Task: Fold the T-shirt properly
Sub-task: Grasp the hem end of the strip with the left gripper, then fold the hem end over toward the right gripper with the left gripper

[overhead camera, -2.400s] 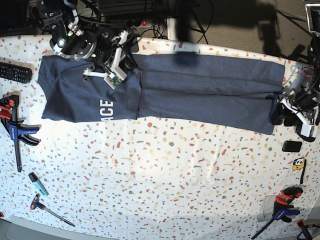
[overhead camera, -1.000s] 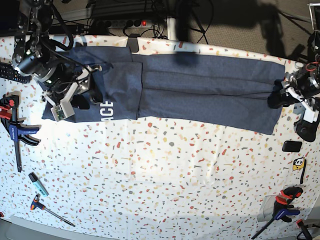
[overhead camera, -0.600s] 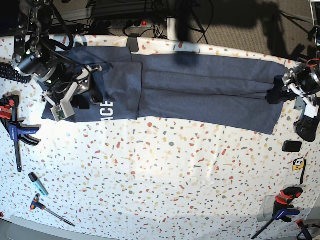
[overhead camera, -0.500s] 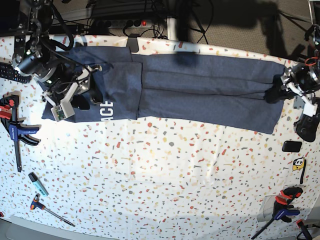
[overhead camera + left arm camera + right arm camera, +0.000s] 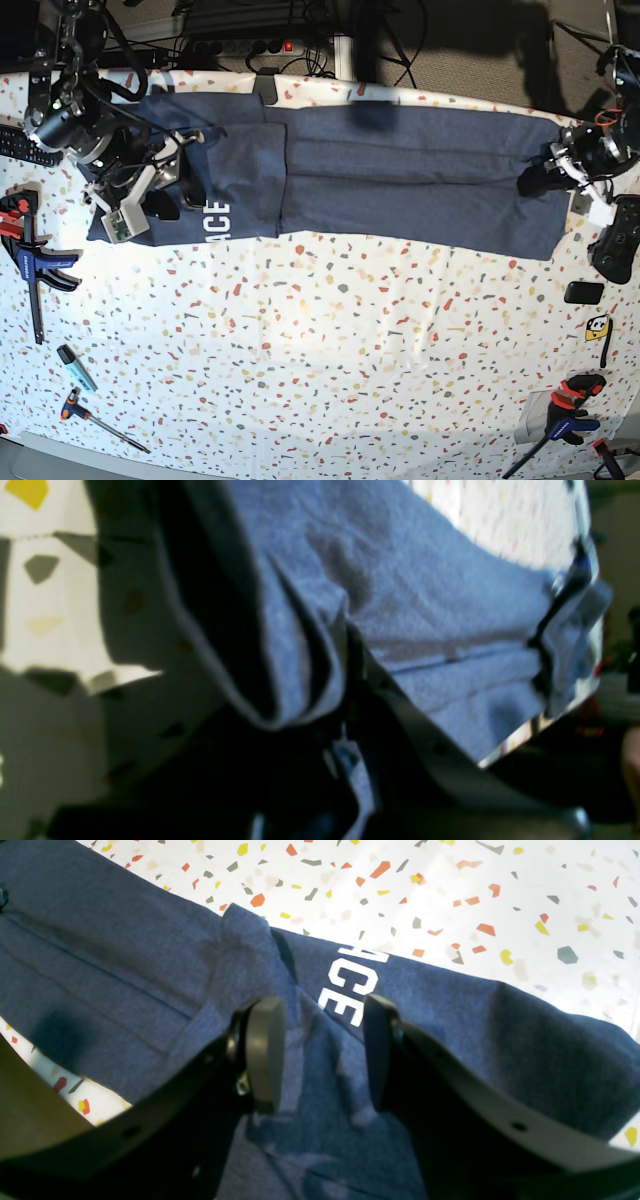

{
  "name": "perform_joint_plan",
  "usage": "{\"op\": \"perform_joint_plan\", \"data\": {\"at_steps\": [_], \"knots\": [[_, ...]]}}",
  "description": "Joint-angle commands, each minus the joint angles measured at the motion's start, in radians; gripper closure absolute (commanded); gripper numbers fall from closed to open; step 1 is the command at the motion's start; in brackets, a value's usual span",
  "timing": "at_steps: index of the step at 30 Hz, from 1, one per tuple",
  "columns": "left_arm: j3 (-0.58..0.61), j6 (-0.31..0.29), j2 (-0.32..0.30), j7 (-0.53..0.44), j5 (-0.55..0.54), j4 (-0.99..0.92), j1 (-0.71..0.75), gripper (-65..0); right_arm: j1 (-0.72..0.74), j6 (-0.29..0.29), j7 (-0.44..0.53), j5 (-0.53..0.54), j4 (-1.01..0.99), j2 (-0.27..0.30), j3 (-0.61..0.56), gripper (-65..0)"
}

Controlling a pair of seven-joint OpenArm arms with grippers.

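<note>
1. The T-shirt (image 5: 400, 180) lies folded into a long dark-blue band across the far part of the desk (image 5: 330, 360), running from one arm to the other.
2. White block letters "ACE" (image 5: 352, 985) show on the shirt near its end at the base view's left; the rest of the word is hidden in the fold.
3. The right gripper (image 5: 320, 1050) sits over that lettered end, jaws partly apart with nothing between the two pads; the cloth lies on the desk well below them.
4. The left gripper (image 5: 540, 178) is at the shirt's opposite end, jaws drawn in on a bunched fold of the hem, which the left wrist view shows pinched and lifted off the desk.
5. The desk has a white top with coloured terrazzo flecks.
6. A black remote (image 5: 25, 148) lies at the base view's left edge, with a red-and-blue clamp (image 5: 30, 262) nearer the camera.
7. A teal marker (image 5: 76, 367) and a T-handle tool (image 5: 95, 418) lie near the front left corner.
8. Another clamp (image 5: 560, 420) sits at the front right, beside a small yellow sticker (image 5: 597, 326) whose print is too small to read.
</note>
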Motion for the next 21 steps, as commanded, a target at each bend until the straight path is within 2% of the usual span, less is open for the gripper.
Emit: {"op": "perform_joint_plan", "data": {"at_steps": [1, 10, 14, 18, 21], "knots": [[-0.006, 0.001, -0.040, -0.007, -0.004, 0.007, -0.021, 0.0, 0.009, 0.007, 0.024, 0.012, 0.020, 0.011, 0.008, -26.0], [-0.006, 0.001, -0.157, 0.005, 0.035, 0.012, -0.104, 0.0, 0.009, 0.007, 0.023, 0.012, 0.020, 0.011, 0.007, -26.0], [-0.006, 0.003, -0.176, 0.046, 0.032, 0.060, -0.094, 0.0, 0.009, 0.007, 0.023, 0.011, 0.020, 0.011, 0.007, -26.0], [-0.006, 0.091, -0.163, 0.056, 0.033, 0.155, -0.057, 0.0, 0.009, 0.007, 0.023, 0.012, 0.020, 0.011, 0.006, -26.0], [-0.006, 0.175, -0.138, 0.066, 0.035, 0.299, -0.010, 0.0, 0.009, 0.007, 0.023, 0.008, 0.020, 0.011, 0.006, -26.0]]}}
